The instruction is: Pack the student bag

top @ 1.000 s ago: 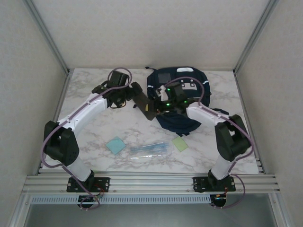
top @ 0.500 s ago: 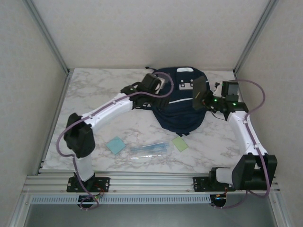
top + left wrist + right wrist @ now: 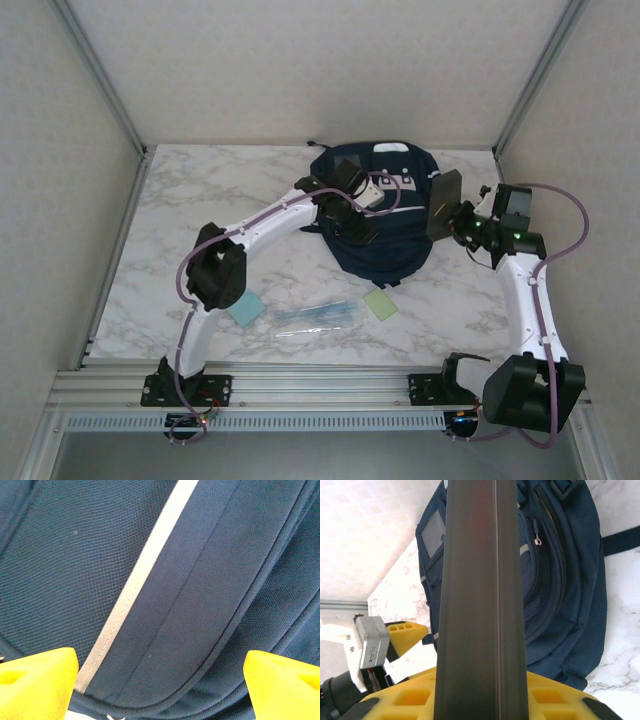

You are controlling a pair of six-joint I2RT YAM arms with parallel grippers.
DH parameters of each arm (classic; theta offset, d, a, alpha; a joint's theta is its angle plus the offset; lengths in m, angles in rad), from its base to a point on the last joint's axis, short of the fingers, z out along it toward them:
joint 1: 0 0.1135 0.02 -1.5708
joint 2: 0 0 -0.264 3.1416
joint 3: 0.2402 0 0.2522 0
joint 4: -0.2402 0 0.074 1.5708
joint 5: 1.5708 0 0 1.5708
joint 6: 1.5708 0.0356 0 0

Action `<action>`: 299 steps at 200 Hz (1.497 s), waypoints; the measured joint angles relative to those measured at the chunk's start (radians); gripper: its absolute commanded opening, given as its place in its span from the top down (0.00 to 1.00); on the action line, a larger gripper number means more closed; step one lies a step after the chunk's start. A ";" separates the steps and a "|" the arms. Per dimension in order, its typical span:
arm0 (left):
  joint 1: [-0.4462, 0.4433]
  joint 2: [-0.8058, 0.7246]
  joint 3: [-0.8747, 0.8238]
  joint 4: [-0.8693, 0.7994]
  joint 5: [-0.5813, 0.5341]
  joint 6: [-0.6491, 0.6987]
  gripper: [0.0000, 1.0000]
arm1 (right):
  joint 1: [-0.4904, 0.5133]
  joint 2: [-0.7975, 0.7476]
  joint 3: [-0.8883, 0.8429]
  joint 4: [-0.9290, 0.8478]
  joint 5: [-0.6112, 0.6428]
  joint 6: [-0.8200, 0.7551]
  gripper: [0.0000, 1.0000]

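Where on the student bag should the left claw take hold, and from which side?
Probably the padded edge of the student bag, from above: the bag lies flat, front up, and the panel under the open left claw is smooth fabric.

This is a robotics lab test cell. Plain white panel walls (image 3: 300,70) close it in on three sides, held by bare aluminium frame posts (image 3: 100,78). A marble-patterned table top (image 3: 190,210) forms the work surface. At its near edge, a slotted aluminium rail (image 3: 320,383) carries two white-and-black robot arms bolted side by side, the left arm (image 3: 265,222) and the right arm (image 3: 530,305). Purple cables (image 3: 583,220) loop along them.
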 measured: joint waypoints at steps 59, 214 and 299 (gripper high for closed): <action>-0.002 0.144 0.103 -0.045 -0.002 0.033 0.51 | -0.012 -0.019 0.000 -0.025 -0.019 -0.003 0.87; 0.091 0.142 0.391 -0.163 0.064 -0.298 1.00 | -0.058 -0.114 -0.034 -0.055 0.034 0.015 0.87; 0.114 0.120 0.402 -0.158 0.179 -0.446 1.00 | 0.140 0.119 -0.117 0.265 -0.158 0.209 0.86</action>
